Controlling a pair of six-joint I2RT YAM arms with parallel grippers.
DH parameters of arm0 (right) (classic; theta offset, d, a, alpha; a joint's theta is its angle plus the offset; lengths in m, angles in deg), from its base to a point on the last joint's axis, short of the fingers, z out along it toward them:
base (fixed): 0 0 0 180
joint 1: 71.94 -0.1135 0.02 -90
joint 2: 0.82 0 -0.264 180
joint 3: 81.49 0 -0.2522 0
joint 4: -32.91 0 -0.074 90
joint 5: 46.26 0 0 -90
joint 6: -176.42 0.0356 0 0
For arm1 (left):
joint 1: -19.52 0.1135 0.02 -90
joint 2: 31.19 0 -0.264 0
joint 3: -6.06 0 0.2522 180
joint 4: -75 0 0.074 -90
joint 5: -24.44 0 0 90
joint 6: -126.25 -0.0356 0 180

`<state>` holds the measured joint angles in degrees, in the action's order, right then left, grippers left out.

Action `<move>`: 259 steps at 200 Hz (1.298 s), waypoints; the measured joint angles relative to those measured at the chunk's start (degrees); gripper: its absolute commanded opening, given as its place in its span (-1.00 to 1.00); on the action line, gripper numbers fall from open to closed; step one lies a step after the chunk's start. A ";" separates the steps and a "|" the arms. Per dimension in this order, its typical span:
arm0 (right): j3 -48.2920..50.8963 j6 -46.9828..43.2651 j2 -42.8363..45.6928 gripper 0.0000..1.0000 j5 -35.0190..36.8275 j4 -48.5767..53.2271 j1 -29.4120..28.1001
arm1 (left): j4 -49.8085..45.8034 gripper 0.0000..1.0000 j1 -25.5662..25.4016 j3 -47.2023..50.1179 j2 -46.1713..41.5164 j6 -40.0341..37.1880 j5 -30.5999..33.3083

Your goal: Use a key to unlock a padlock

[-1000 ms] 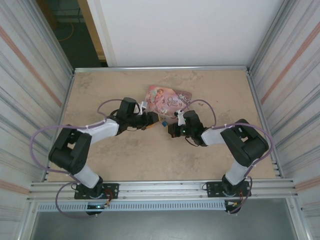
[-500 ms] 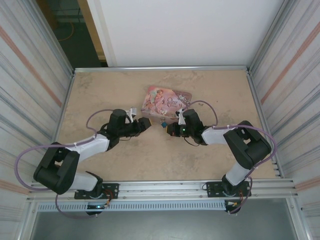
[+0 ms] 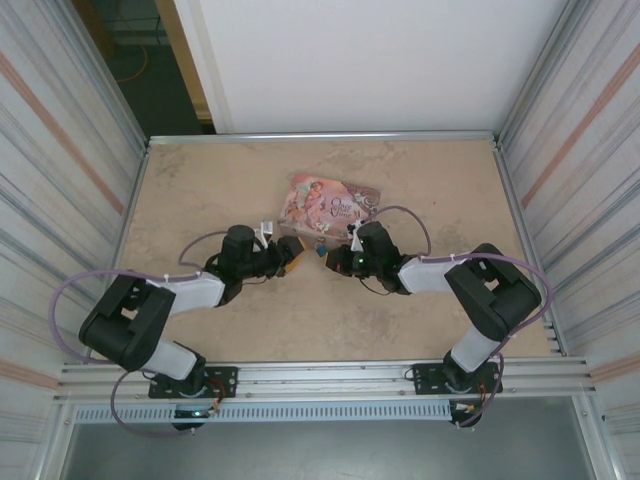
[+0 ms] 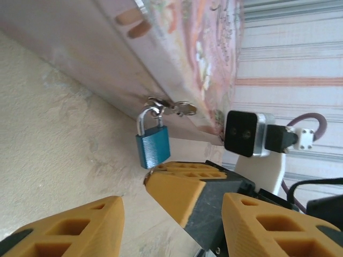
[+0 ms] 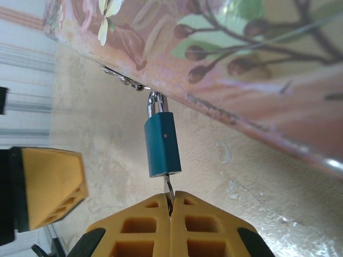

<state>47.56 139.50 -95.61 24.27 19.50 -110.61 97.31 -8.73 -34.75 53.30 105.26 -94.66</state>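
Padlock (image 5: 162, 144) and its setting, from the largest part down. The table (image 3: 230, 180) carries a pink pictured tin (image 3: 330, 205) at mid-depth. The padlock's silver shackle hangs through the clasp (image 4: 171, 107) on the tin's near edge, and its teal body lies low over the tabletop between your two grippers. The left gripper (image 3: 293, 256) waits just beside the padlock with its fingers parted and nothing between them. The right gripper (image 5: 170, 206) has its fingers pressed together on the key (image 5: 169, 188), whose thin blade meets the underside of the body; how deep it sits cannot be told. To do this step well, you would likely bring the left fingers around the teal body first, since the lock looks free to swivel on its shackle. Then keep the blade in line with the body's long axis and turn about that axis alone, without prying sideways.
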 measured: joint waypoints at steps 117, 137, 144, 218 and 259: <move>-0.85 4.96 0.00 -1.00 2.62 0.31 -2.27 | 11.96 0.04 -0.66 0.61 8.66 6.29 1.33; -0.87 4.98 0.00 -1.00 2.78 0.33 -2.34 | 13.92 0.02 -0.66 0.59 10.36 7.52 1.33; -0.87 4.98 0.00 -1.00 2.82 0.33 -2.36 | 14.62 0.00 -0.66 0.59 11.02 7.93 1.33; -1.03 5.03 0.00 -1.00 2.97 0.57 -2.38 | 23.63 -0.11 -1.42 0.26 17.51 13.53 1.33; -1.31 5.38 0.00 -1.00 2.99 1.07 -2.56 | 27.34 -0.14 -1.77 -0.48 20.24 15.37 1.33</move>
<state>46.25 144.88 -95.61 27.27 20.57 -113.17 124.66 -10.50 -35.23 73.54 120.63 -93.33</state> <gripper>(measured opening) 0.045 0.433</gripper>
